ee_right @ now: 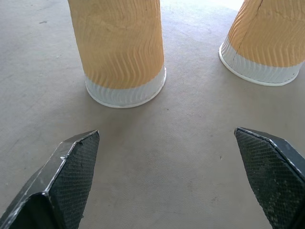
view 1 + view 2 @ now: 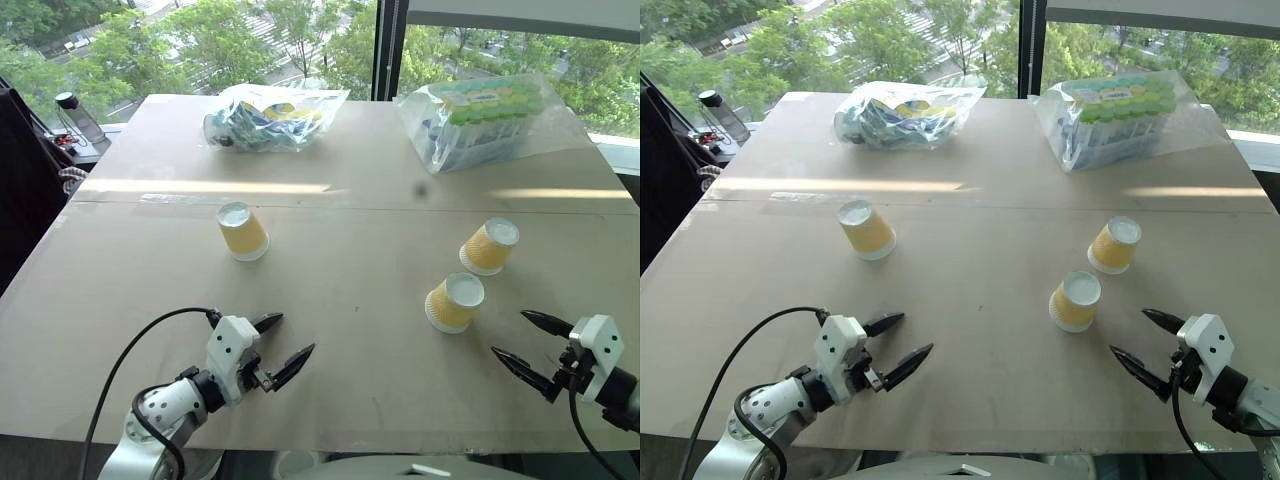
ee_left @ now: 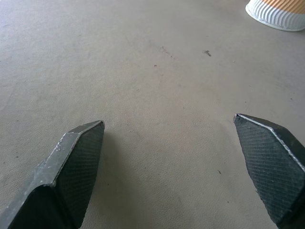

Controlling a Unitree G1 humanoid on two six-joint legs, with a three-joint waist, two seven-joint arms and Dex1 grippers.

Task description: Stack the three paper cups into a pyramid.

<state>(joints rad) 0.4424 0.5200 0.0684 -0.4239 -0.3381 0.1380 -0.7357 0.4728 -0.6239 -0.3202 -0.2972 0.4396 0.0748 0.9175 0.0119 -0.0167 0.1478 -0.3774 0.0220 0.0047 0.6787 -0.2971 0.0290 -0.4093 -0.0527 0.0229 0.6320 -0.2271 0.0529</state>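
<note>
Nearest the desk's front edge we see both pincers hovering low and empty: the left pincer with its jaws spread wide over bare board, the right pincer equally wide and aimed at the two cups on the right side. None of the three paper cups is stacked; all stand upside down, white base up. The nearest cup sits just ahead of the right pincer, a second cup close behind it but apart, and the third cup stands alone well over to the left, beyond the left pincer. We judge the step in hand to be a first grasp: the two right cups could serve as the base pair if nudged together, so the lone left cup is the likely one to lift. We advise closing gently on the ribbed side wall, since thin paper will crush or tip. The desk is a matt beige board with a seam across it; further back lie a clear bag of packets and a wrapped pack of bottles, then windows onto trees
</note>
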